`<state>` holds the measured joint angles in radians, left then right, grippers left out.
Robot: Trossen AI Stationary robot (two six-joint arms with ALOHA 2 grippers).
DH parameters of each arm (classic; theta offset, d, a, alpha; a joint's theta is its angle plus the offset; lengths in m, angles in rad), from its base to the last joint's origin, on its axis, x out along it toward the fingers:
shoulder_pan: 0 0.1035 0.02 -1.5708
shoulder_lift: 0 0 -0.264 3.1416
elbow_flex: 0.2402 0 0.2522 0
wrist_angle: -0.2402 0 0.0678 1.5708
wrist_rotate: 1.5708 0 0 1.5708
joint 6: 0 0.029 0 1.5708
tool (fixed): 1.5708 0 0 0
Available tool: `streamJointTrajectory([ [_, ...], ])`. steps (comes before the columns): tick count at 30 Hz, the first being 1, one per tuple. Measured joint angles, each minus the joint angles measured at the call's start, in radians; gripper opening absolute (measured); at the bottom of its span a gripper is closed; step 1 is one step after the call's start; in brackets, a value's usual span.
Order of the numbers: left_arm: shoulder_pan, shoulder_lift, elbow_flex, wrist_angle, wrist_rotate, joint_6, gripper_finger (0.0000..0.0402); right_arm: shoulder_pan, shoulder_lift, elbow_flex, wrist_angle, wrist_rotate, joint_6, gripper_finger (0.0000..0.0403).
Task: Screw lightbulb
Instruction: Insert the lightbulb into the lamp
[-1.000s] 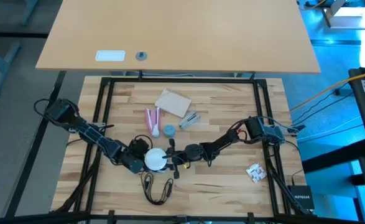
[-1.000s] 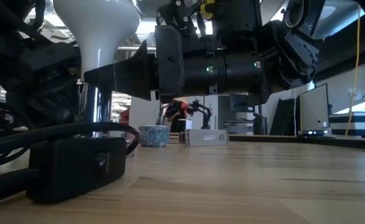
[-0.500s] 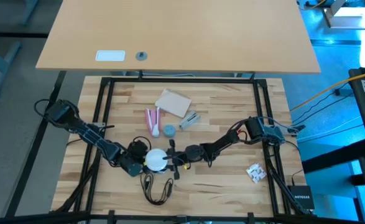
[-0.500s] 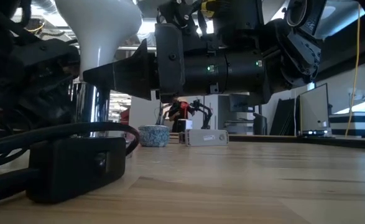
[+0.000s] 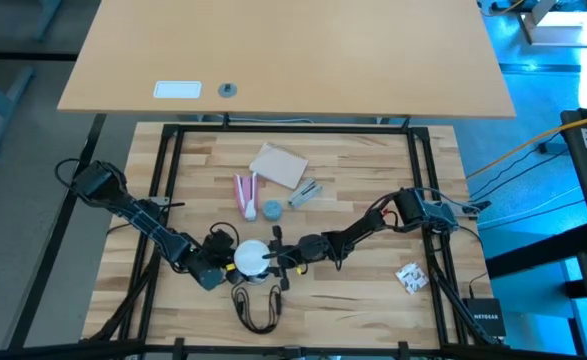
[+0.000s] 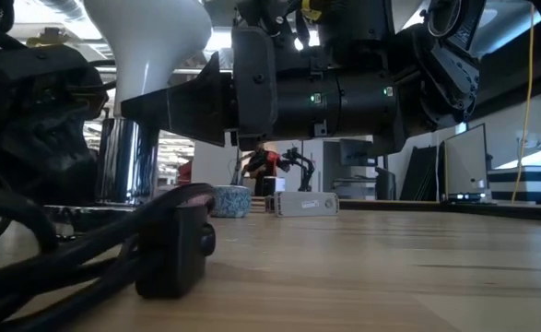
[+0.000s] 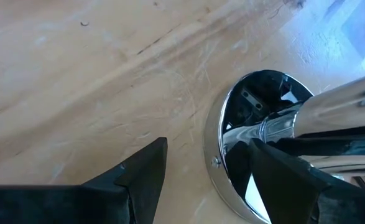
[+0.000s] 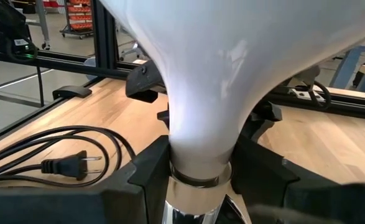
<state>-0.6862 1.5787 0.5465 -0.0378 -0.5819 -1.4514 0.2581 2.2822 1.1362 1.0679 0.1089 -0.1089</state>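
Note:
The lightbulb [image 5: 250,256] is a white dome that tapers downward. It stands upright in the chrome socket of a small lamp. The lamp's chrome stem [image 6: 123,171] rises from a round chrome base [image 7: 218,163] on the table. My right gripper [image 5: 273,256] reaches in level from the table's right and is shut on the bulb. My left gripper [image 5: 218,266] is open, low at the lamp's left. In the left wrist view the base's rim shows between its two fingers. My right gripper pinches the lightbulb's narrow neck [image 8: 198,155], just above the chrome socket, between its two fingers [image 8: 146,171]. The fingers come level from the table's right. The bulb stands upright, dome up, its lower end in the socket. My left gripper: I cannot tell whether a finger touches the lamp's base.
A black cord with a plug [image 8: 61,166] and an in-line switch [image 6: 173,258] lies coiled near the lamp toward the near edge. Farther back lie pink pieces [image 5: 245,192], a light-blue cap [image 5: 272,210], a cardboard piece [image 5: 278,165] and a small grey box [image 6: 302,204].
My left gripper has gone a little toward the table's near edge beside the lamp and has rolled slightly, staying open. The cord's in-line switch has shifted and turned on the table. The bulb has stayed upright.

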Motion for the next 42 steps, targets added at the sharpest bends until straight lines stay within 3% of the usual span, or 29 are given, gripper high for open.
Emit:
streamJointTrajectory([
  [18,-0.002,0.003,0.002,0.095,0.014,0.002,0.0221,-0.005,0.0,-0.001,-0.002,0.048,-0.004,0.0166],
  [26,-0.003,-0.053,0.004,-0.03,-0.008,-0.031,0.0221,-0.005,0.0,-0.001,-0.002,0.029,-0.004,0.0166],
  [34,0.016,-0.085,0.004,-0.085,-0.094,-0.012,0.0221,-0.005,0.0,-0.001,-0.002,0.022,-0.004,0.0166],
  [42,0.102,-0.086,0.003,-0.072,-0.103,0.109,0.0221,-0.004,0.0,-0.001,-0.002,0.021,0.0,0.0166],
])
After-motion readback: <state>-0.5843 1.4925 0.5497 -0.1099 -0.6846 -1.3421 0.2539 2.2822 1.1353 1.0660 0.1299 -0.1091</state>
